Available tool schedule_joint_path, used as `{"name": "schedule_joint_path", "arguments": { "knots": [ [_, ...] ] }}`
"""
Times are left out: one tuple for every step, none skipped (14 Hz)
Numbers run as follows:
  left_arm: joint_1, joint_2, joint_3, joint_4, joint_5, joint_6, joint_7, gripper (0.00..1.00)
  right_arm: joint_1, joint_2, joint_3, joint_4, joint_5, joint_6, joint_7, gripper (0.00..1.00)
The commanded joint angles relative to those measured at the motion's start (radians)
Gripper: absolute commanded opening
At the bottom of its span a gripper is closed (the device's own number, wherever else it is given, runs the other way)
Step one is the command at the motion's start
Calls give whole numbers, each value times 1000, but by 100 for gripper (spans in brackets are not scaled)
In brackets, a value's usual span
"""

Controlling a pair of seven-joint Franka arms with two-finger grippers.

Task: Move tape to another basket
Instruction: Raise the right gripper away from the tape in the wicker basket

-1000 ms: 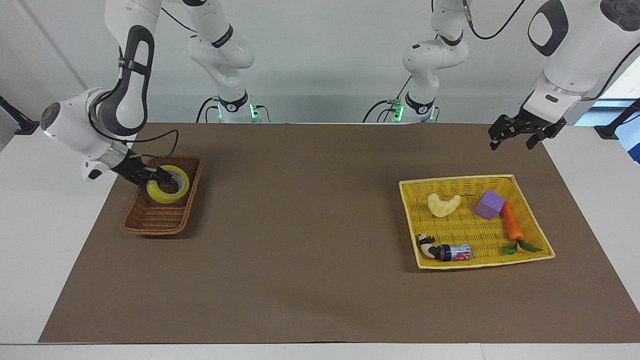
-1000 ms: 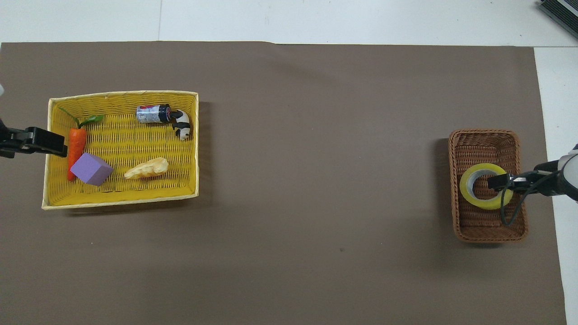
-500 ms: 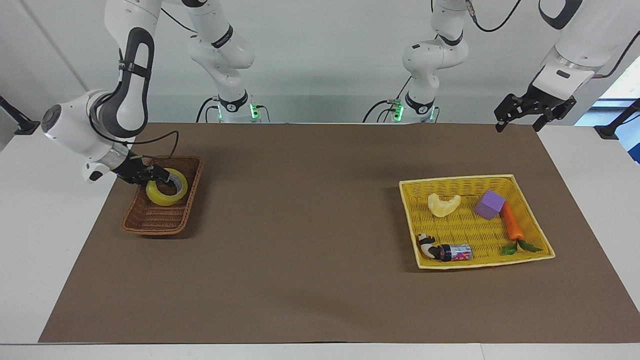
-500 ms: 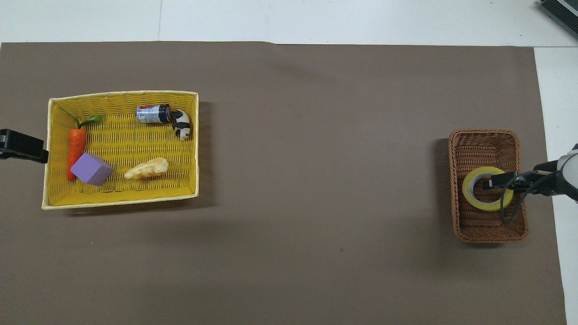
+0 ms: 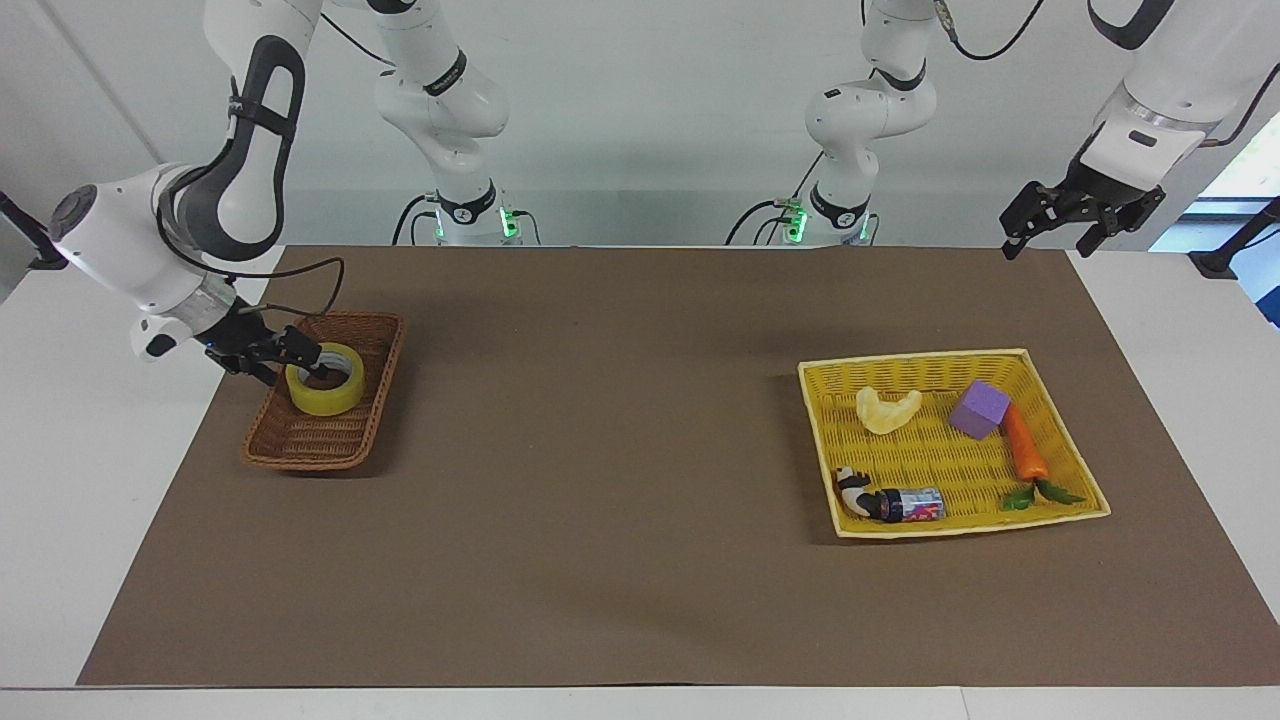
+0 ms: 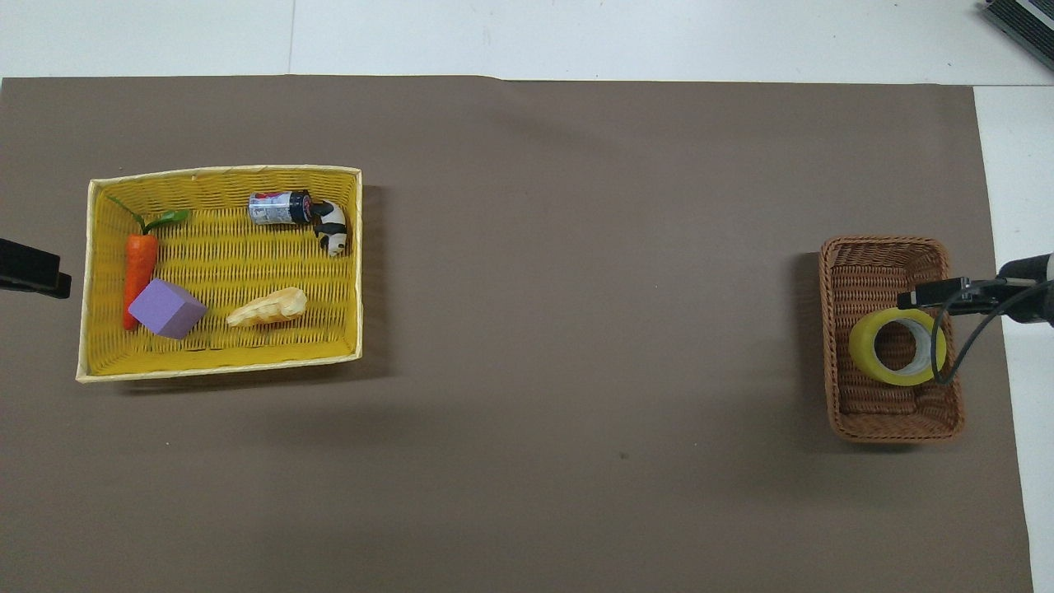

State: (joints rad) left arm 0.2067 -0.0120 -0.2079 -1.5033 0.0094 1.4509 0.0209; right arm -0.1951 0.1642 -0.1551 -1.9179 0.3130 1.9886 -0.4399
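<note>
Facing view, tape: the tape [image 5: 325, 378] lies flat, hole up, inside the brown basket [image 5: 322, 440], in the half nearer the robots; it rests on the weave with nothing gripping it, so by my reading the placing is done

Basket: the narrow wicker basket sits at the right arm's end of the table, its sloping walls ringing the roll so it cannot roll off; the half farther from the robots holds nothing

Right gripper: the right gripper [image 5: 268, 352] hangs low at the basket's rim beside the roll, fingers spread apart and holding nothing; one fingertip looks close to the roll's edge, contact I cannot settle

Overhead check: seen from above the right gripper [image 6: 939, 294] is over the basket's wall, just off the tape [image 6: 898, 347], which agrees with a release

Yellow basket: the yellow basket [image 5: 1060, 410], well apart at the left arm's end, holds a carrot [image 5: 1024, 445], a purple block [image 5: 979, 409], a pale curved piece [image 5: 886, 409] and a small can with a panda figure [image 5: 888, 503]

Left gripper: the left gripper [image 5: 1082, 214] waits raised over the table's edge, fingers spread, empty, clear of the work

Risk: a fingertip catching the roll on the way up could tip it
</note>
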Motion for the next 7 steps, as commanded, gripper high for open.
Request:
{"name": "schedule_joint_path", "arguments": {
  "knots": [
    [13, -11, -8, -1, 12, -18, 5, 100, 43, -14, 6, 62, -99, 3, 58, 100],
    [13, -11, -7, 0, 12, -18, 5, 100, 71, -31, 9, 80, -147, -2, 97, 100],
    [13, -13, -7, 0, 12, -18, 5, 100, 103, -54, 11, 83, -184, -10, 143, 100],
    [14, -13, -8, -1, 12, -18, 5, 100, 143, -84, 9, 83, -213, -28, 212, 100],
    [13, -13, -8, 0, 12, -18, 5, 100, 181, -116, 11, 83, -236, -62, 299, 100],
    [13, -13, -8, -1, 12, -18, 5, 100, 216, -141, 11, 85, -255, -91, 369, 100],
    [13, -11, -8, 0, 12, -18, 5, 100, 251, -162, 11, 91, -276, -120, 438, 100]
  ]
}}
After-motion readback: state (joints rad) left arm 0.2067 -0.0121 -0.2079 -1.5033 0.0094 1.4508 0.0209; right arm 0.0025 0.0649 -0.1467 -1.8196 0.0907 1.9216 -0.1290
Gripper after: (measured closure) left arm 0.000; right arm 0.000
